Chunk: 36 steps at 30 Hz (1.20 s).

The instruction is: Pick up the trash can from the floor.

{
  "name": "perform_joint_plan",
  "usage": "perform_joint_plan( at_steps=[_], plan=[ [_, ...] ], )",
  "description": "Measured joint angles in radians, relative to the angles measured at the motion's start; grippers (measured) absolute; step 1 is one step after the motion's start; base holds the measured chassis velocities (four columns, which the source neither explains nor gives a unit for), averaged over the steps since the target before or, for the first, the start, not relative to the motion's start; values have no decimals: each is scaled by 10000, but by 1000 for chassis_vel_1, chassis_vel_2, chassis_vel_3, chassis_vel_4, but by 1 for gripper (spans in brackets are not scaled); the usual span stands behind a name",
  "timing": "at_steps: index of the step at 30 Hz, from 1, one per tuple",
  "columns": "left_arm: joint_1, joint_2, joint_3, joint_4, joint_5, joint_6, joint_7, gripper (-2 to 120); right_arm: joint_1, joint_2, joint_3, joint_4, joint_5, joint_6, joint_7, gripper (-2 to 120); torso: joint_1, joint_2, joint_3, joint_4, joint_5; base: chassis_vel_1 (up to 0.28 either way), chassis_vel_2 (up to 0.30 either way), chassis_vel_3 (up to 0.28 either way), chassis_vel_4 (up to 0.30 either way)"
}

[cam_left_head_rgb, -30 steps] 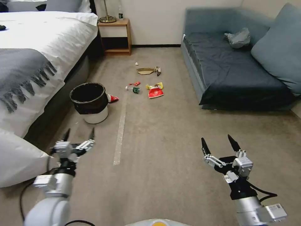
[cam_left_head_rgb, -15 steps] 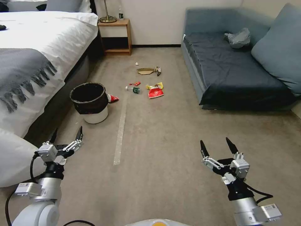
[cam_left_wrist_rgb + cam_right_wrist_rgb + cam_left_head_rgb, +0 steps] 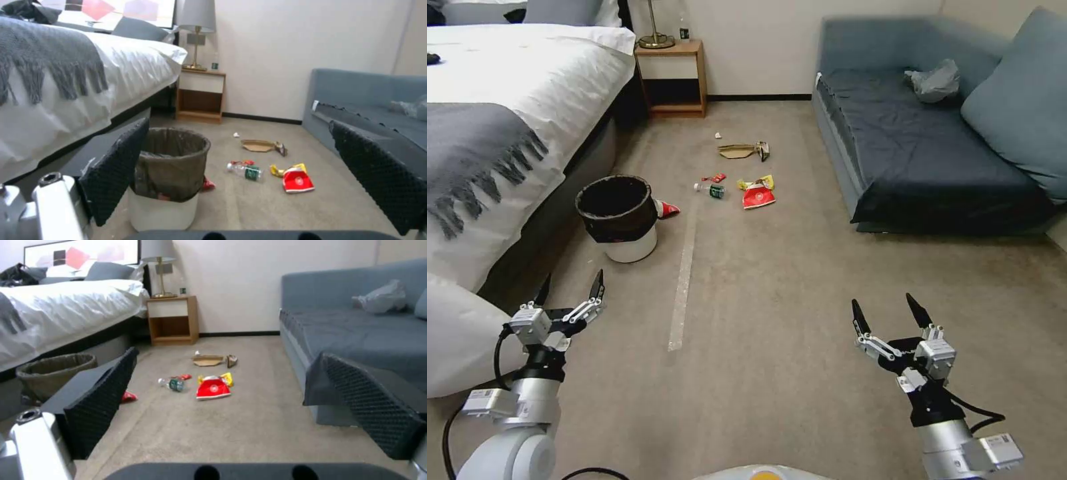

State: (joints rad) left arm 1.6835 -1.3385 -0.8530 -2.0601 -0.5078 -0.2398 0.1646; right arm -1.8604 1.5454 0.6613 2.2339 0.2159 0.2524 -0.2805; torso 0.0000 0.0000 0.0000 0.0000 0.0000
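Two things frame my lane: the bed (image 3: 507, 100) and the sofa (image 3: 934, 140). The trash can (image 3: 619, 217) stands upright on the floor (image 3: 774, 300) beside the bed, its black liner showing nothing inside. My left tool (image 3: 569, 288) hangs short of it, spread wide, empty; the right tool (image 3: 887, 312) likewise gapes, idle.

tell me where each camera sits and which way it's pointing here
Head view: high on the robot, looking forward and down the floor; the left gripper and right gripper show with their arms, both open.
Left wrist view: low behind the open left gripper's fingers, facing the trash can beside the bed.
Right wrist view: low behind the open right gripper's fingers, facing the red packet and sofa.
Shared: all three see the trash can, the litter and the nightstand.
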Motion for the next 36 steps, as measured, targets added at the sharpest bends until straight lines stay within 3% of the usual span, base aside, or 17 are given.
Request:
perform_joint_plan(
  at_steps=[20,36],
  plan=[
    [-39,-19,25,97,26,20,7,99,22,-20,32,-58,29,37,-77,100,1,0,0,1,-1,37,39,41,30],
    [-133,-23,85,243,-188,-711,-37,100,13,-2,23,-85,27,74,-161,100,0,0,0,-2,0,41,32,46,37]
  ],
)
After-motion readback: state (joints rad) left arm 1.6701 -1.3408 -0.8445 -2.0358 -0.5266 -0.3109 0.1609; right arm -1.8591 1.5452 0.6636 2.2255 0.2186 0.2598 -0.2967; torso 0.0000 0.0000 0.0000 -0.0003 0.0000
